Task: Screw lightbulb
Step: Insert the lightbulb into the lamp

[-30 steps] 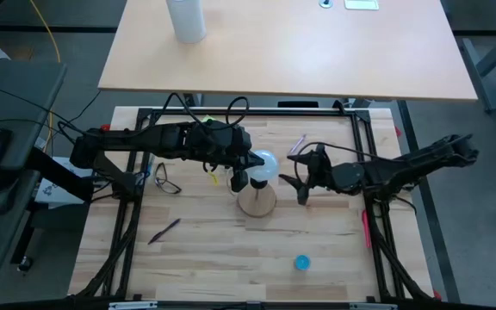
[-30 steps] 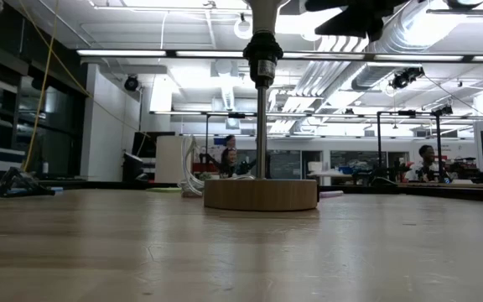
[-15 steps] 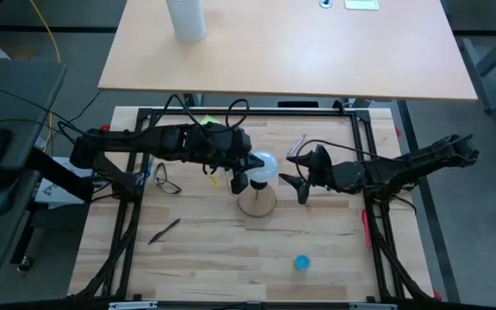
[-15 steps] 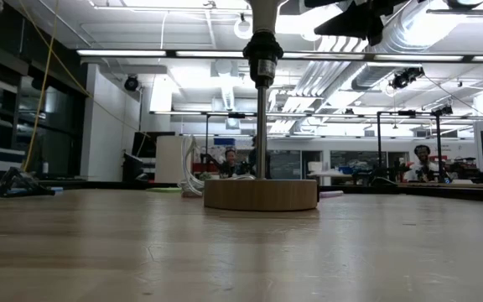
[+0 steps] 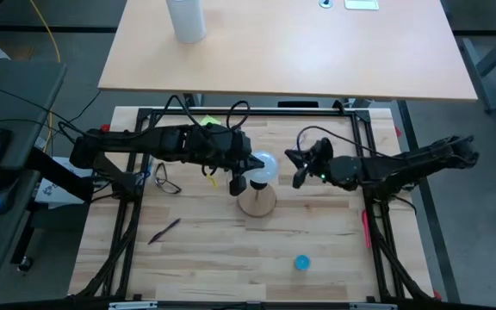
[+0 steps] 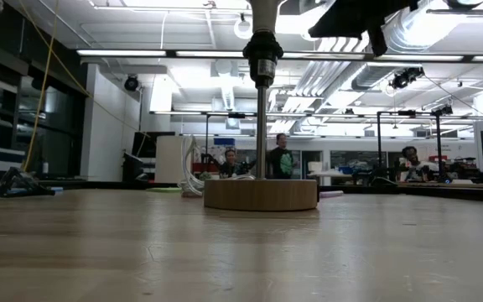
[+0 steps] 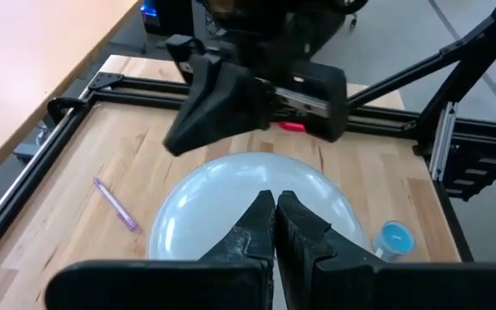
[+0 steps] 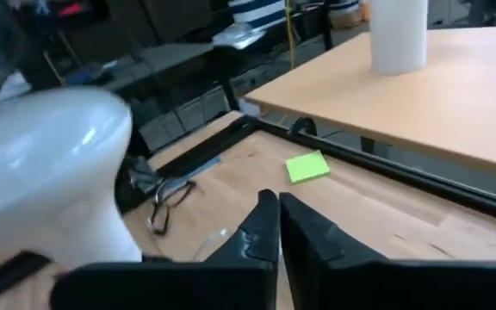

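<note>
From above, the lightbulb [image 5: 266,166] sits over the wooden disc base [image 5: 257,202], the left gripper [image 5: 246,171] beside its globe and the right gripper [image 5: 298,169] near its other side. At table height, the socket post [image 6: 261,117] stands upright on that base. Each wrist view shows its own fingers pressed together, seemingly empty, with the bulb just beyond them.

Lightbulb [image 6: 262,7] cut off at the low view's upper edge; base plainly visible on the table.
</note>
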Available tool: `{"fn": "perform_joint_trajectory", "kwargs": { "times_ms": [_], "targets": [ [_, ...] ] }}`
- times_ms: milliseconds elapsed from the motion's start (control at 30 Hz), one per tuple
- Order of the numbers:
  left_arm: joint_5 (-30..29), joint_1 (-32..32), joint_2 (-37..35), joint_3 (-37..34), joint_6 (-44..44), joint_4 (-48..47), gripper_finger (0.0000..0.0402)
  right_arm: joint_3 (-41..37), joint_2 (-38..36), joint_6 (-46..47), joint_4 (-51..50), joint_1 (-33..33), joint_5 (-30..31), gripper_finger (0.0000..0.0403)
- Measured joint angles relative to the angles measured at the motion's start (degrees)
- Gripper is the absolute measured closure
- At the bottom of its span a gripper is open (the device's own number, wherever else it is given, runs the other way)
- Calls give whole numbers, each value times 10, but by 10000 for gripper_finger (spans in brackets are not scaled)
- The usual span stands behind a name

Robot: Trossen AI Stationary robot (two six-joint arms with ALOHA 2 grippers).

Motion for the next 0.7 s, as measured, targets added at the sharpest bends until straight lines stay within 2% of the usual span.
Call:
{"fn": "perform_joint_trajectory", "kwargs": {
  "times_ms": [100,233,467,633,700],
  "targets": [
    [0,0,0,0,6,0,401,0,12,-15,48,-15,-19,401],
    [-2,0,0,0,15,0,401,0,33,-37,105,-39,-91,402],
    [-11,0,0,0,12,0,401,0,38,-66,128,-60,-109,402],
    [-13,0,0,0,1,-1,401,0,39,-80,176,-72,-164,403],
    [-13,0,0,0,-1,-1,401,0,39,-80,185,-72,-167,403]
  ]
}}
